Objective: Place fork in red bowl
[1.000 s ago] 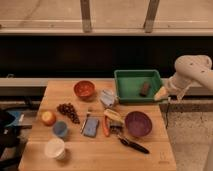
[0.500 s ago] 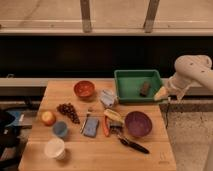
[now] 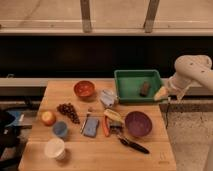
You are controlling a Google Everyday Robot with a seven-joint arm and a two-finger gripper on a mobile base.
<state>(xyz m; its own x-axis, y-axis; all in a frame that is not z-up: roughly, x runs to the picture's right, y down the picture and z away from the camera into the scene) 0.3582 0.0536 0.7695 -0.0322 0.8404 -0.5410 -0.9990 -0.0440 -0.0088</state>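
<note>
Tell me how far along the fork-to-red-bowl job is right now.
Done: nothing visible; the fork lies on the table beside the blue sponge, apart from the red bowl. In hand: the gripper hovers by the green bin, far from the fork. Left: reach, grasp, carry, release.

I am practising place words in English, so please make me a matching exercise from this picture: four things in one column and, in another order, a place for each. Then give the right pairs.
Things
1. fork
2. red bowl
3. purple bowl
4. pincer

Places
A. beside the right end of the green tray
B. just left of the blue sponge
C. in front of the green tray, near the right edge of the table
D. at the back of the table, left of the green tray

Pairs: 1-B, 2-D, 3-C, 4-A
</note>
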